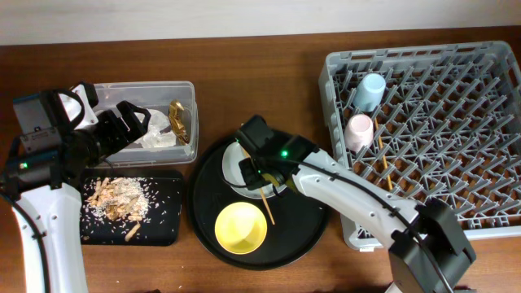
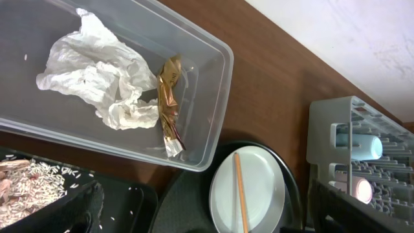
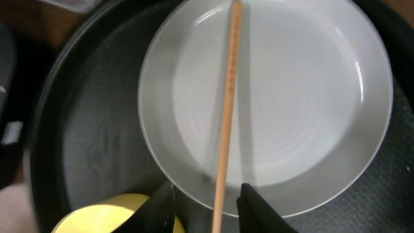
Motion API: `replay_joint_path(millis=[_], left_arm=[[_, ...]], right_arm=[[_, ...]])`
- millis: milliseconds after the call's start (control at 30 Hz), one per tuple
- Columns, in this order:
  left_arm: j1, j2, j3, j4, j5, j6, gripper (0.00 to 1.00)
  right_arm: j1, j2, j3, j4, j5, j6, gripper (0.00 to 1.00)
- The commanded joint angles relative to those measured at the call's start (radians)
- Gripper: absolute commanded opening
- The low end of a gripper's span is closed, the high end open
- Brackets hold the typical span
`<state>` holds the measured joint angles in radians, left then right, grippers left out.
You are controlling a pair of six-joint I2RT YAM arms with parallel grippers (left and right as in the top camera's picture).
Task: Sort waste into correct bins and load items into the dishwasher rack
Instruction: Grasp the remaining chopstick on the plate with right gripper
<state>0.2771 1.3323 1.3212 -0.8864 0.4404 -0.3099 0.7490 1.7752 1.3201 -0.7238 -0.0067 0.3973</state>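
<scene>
Right gripper (image 3: 207, 197) fingers stand apart, straddling one chopstick (image 3: 226, 110) with room either side; chopstick lies across the plate (image 3: 304, 110), overhanging its near rim; yellow bowl (image 1: 240, 226) sits beside on the round tray (image 3: 77, 129); left gripper (image 1: 133, 116), spread wide, hovers over the clear tub (image 2: 217, 90) holding tissue (image 2: 97, 77) and wrapper (image 2: 169, 97).
</scene>
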Motion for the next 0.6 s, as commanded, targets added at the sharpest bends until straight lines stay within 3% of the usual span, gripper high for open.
replay_joint_path(millis=[0,433,567], left_arm=[[0.004,-0.008,0.016,0.002,0.004,-0.003,0.99],[0.004,-0.008,0.016,0.002,0.004,-0.003,0.99],[0.004,-0.008,0.016,0.002,0.004,-0.003,0.99]], right_arm=[[0.003,0.032,-0.064,0.059,0.022,0.012,0.34],[0.003,0.163,-0.093,0.141,0.019,0.011,0.34],[0.002,0.161,-0.092,0.145,0.019,0.011,0.2]])
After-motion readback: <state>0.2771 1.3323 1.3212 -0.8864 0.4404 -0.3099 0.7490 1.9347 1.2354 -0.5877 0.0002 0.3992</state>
